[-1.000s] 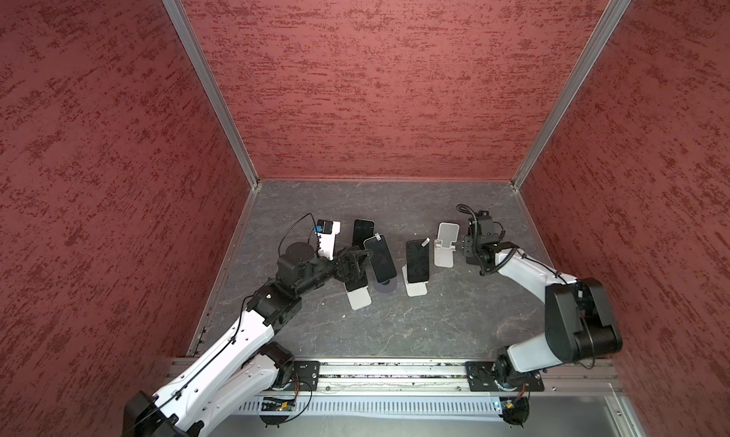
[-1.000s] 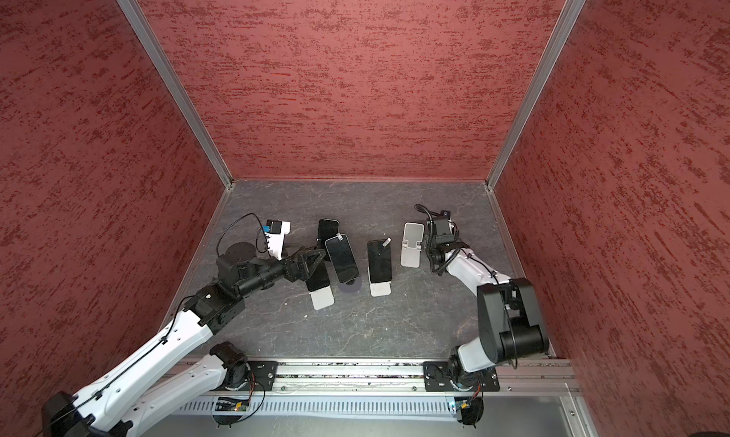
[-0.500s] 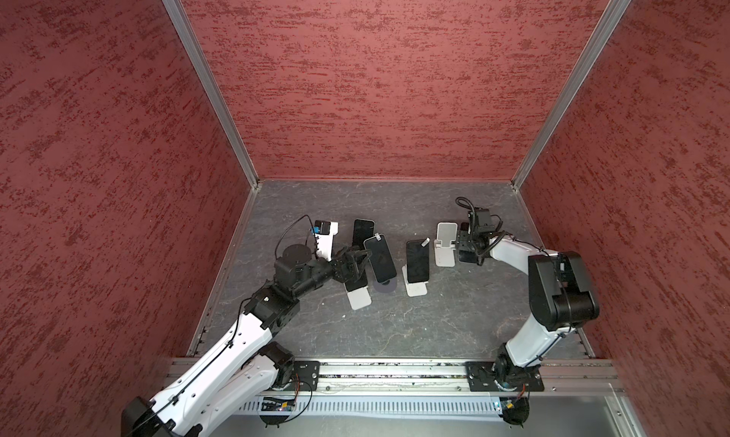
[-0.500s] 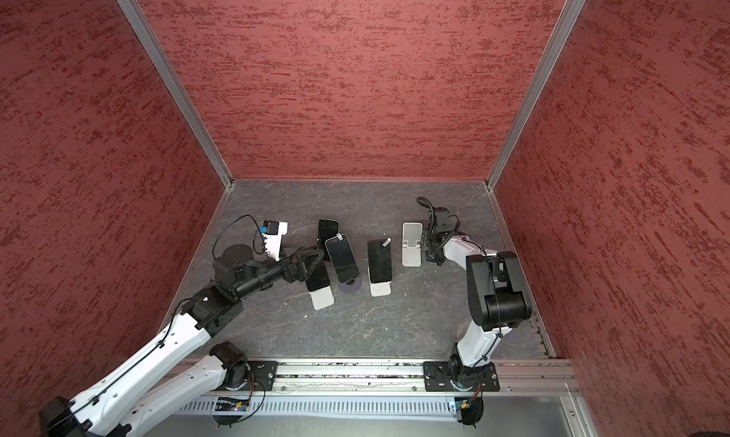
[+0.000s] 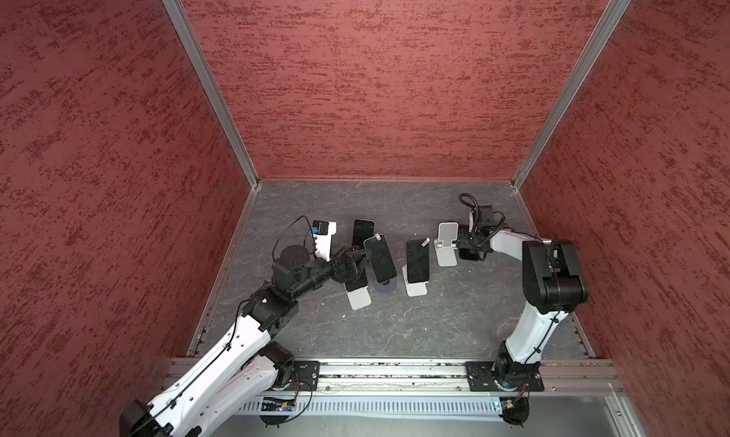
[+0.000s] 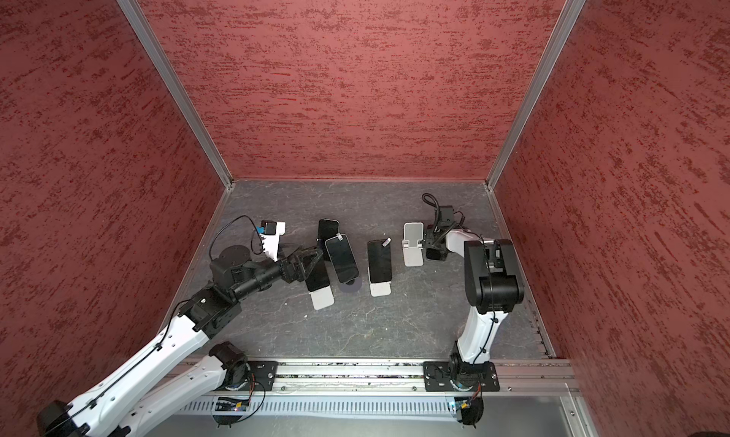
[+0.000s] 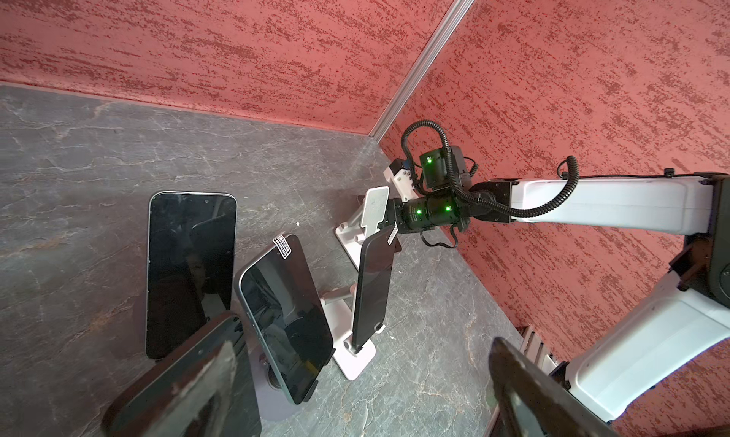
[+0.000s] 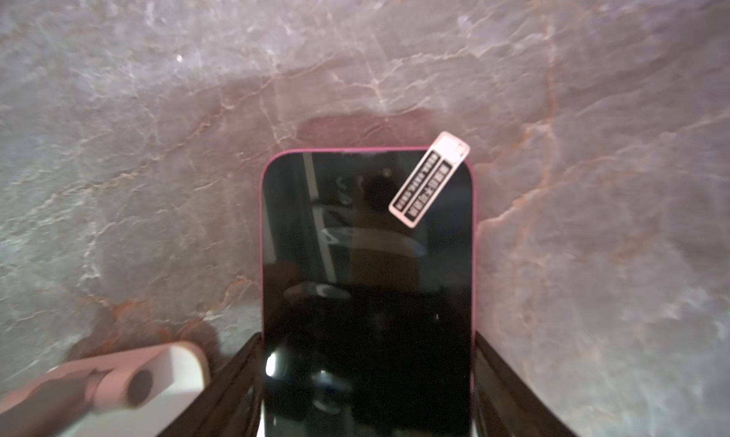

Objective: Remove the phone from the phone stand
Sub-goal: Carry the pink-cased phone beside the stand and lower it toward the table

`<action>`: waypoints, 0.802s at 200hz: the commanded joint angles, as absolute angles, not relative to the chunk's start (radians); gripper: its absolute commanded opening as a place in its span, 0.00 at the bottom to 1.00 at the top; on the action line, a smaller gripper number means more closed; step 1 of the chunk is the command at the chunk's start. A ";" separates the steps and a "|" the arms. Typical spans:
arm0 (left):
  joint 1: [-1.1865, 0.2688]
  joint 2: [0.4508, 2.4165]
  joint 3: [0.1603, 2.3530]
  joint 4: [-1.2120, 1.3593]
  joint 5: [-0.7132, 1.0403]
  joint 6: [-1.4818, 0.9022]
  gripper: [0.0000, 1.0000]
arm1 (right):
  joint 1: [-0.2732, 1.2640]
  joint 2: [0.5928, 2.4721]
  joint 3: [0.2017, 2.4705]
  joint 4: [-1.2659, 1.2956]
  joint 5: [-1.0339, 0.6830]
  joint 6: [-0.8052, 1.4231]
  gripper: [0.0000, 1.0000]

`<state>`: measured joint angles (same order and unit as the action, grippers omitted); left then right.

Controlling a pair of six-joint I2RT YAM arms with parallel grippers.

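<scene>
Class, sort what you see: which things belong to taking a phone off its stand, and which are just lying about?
In the job: right pincer; pink-edged phone in its grip; empty white stand beside it.
Lying about: phone propped up at the back; phone on round stand; phone on white stand.

- A grey marbled table is bearing phone stands across its middle.
- An empty white stand is sitting nearest the right edge.
- A dark phone is propped up on a stand at the back.
</scene>
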<state>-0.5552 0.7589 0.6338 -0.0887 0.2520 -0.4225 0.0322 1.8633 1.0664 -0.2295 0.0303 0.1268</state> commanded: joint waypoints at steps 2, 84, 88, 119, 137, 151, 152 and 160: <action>-0.551 0.747 0.623 -0.071 0.241 -0.425 0.99 | 0.034 1.882 1.094 -0.271 -0.029 0.097 0.61; -0.551 0.736 0.628 -0.057 0.254 -0.420 1.00 | 0.034 1.916 1.109 -0.255 -0.066 0.042 0.65; -0.551 0.735 0.628 -0.058 0.254 -0.420 0.99 | 0.035 1.919 1.109 -0.255 -0.063 0.039 0.65; -0.551 0.721 0.621 -0.066 0.250 -0.426 1.00 | 0.034 1.935 1.111 -0.260 -0.027 0.032 0.68; -0.551 0.714 0.615 -0.067 0.244 -0.426 0.99 | 0.034 1.939 1.109 -0.259 -0.013 0.033 0.70; -0.551 0.715 0.614 -0.067 0.246 -0.425 0.99 | 0.035 1.938 1.106 -0.255 -0.007 0.035 0.71; -0.551 0.715 0.614 -0.067 0.247 -0.424 0.99 | 0.034 1.939 1.106 -0.256 -0.006 0.036 0.71; -0.551 0.717 0.614 -0.067 0.253 -0.422 1.00 | 0.034 1.940 1.106 -0.253 -0.005 0.038 0.71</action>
<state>-0.5552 0.7231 0.6334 -0.0879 0.2459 -0.4225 0.0303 1.8984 1.1080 -0.2329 -0.0189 0.0437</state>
